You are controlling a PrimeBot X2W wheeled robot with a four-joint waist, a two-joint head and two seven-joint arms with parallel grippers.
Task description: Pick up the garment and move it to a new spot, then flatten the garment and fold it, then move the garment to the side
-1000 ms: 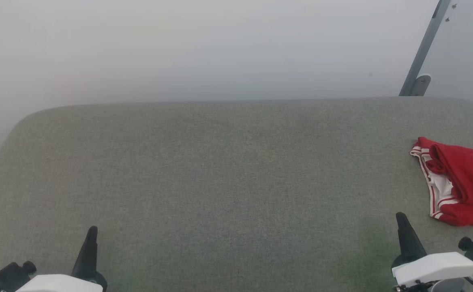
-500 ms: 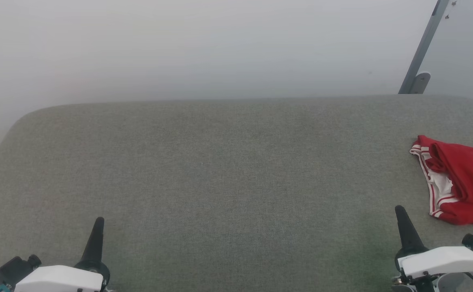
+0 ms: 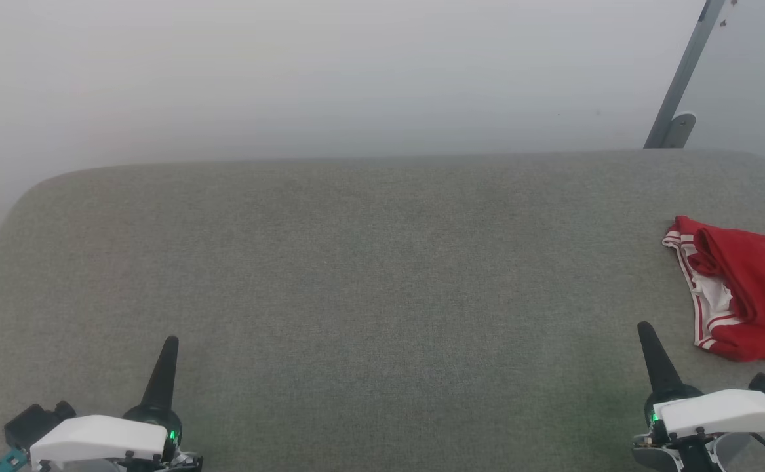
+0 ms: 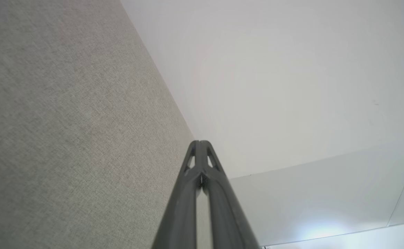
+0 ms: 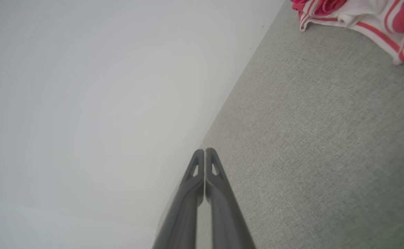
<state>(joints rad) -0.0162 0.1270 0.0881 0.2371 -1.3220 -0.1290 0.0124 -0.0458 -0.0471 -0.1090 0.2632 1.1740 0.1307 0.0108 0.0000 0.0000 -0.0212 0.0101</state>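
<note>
Head view shows the left pincer (image 3: 170, 344) and right pincer (image 3: 646, 331) closed and empty, so the right one should open wide, then pinch the near hem of the bunched garment (image 3: 749, 288) on the bench (image 3: 382, 262).

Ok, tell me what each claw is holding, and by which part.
Nothing is held. The left claw and right claw are shut and empty; the garment lies bunched on the grey surface, apart from both.
</note>
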